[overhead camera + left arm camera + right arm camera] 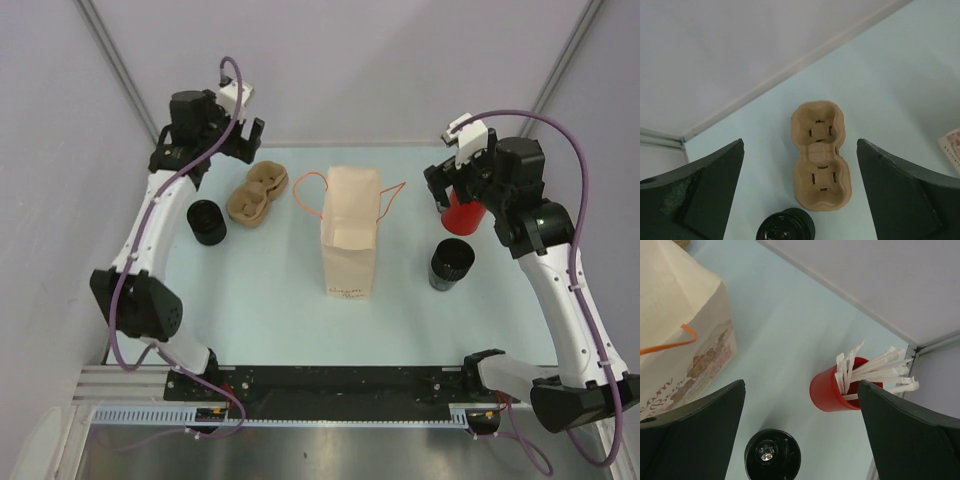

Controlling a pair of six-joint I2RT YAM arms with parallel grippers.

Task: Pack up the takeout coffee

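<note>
At the far left corner of the pale blue table (270, 320), the left gripper (240, 145) hangs above the surface, its fingers (705, 195) spread wide with nothing between them. Just in front of it, near the table's left edge, stands the coffee cup (206, 221), short, round and black, upright with its matte ringed lid on; the left wrist view catches only its top at the bottom of the frame (786, 229). Just beside it to the right, slightly farther back and apart from it, lies a brown pulp cup carrier (257, 195) with two wells, both bare, and the open left fingers frame it in the wrist view. In the middle of the table a tan paper bag (350, 250) stands upright, its mouth open and its thin orange handles (308, 192) flopped out to either side; there is printing low on its near face. Right of the bag, well apart from it, stands a taller black cup (451, 264) with a glossy rim. Just behind that is a red cup (463, 214) holding white paper-wrapped sticks (875, 371). The right gripper (452, 188) hovers over the red cup, partly covering it from above, and its fingers (910, 435) are likewise parted and grasp nothing.
</note>
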